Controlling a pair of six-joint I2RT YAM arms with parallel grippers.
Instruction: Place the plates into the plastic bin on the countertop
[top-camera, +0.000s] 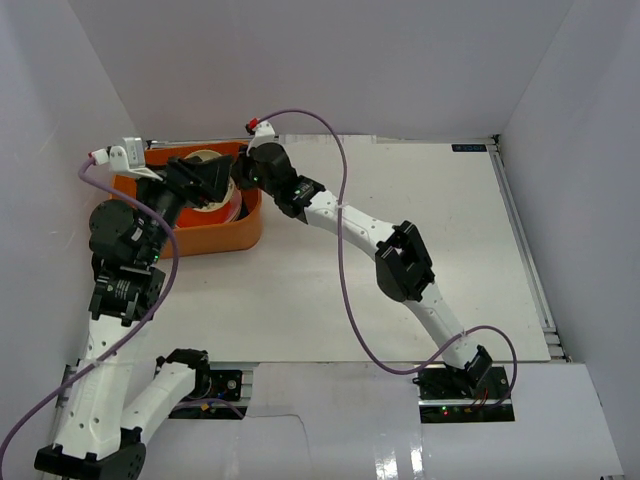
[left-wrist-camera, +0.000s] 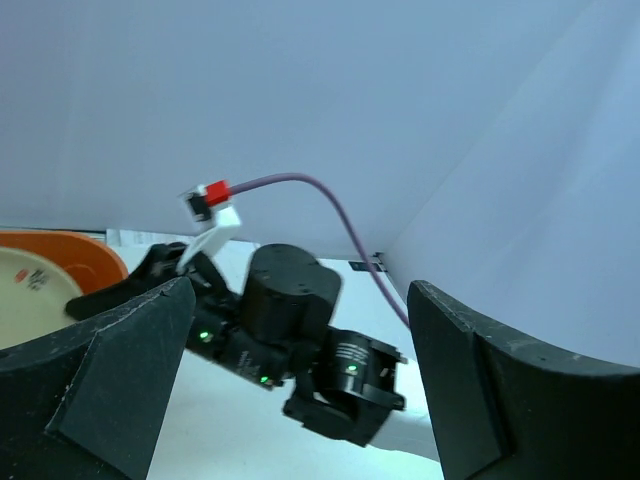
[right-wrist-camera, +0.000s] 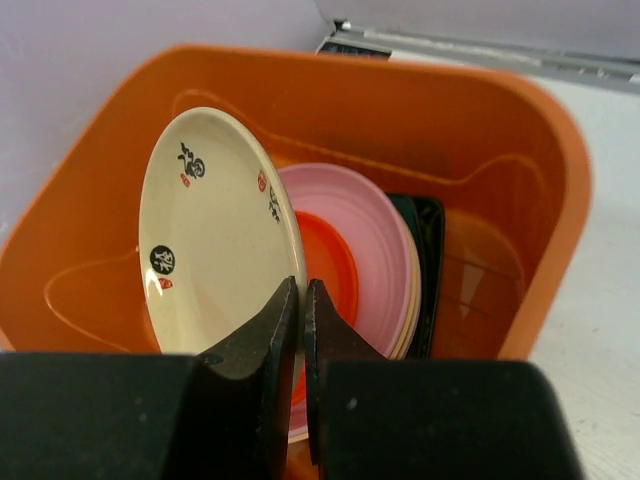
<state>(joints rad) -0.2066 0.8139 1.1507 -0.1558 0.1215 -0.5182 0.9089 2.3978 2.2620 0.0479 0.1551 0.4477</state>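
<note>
Progress looks nearly finished. The plastic bin at the table's far-left corner already holds a pink plate, an orange-red plate and a dark plate, all on edge. The right gripper is pinching the cream patterned plate by its rim inside the bin, so that one just needs letting go. The left gripper has its jaws spread and empty. I can't spot any plates out on the countertop.

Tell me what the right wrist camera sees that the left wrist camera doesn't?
Only the right wrist view: the right gripper pinching the cream plate by its rim, with an orange-red plate, a pink plate and a dark plate standing on edge behind it. Only the left wrist view: the open left gripper, the right arm, a purple cable with a red plug. Both: the orange bin and the cream plate.
</note>
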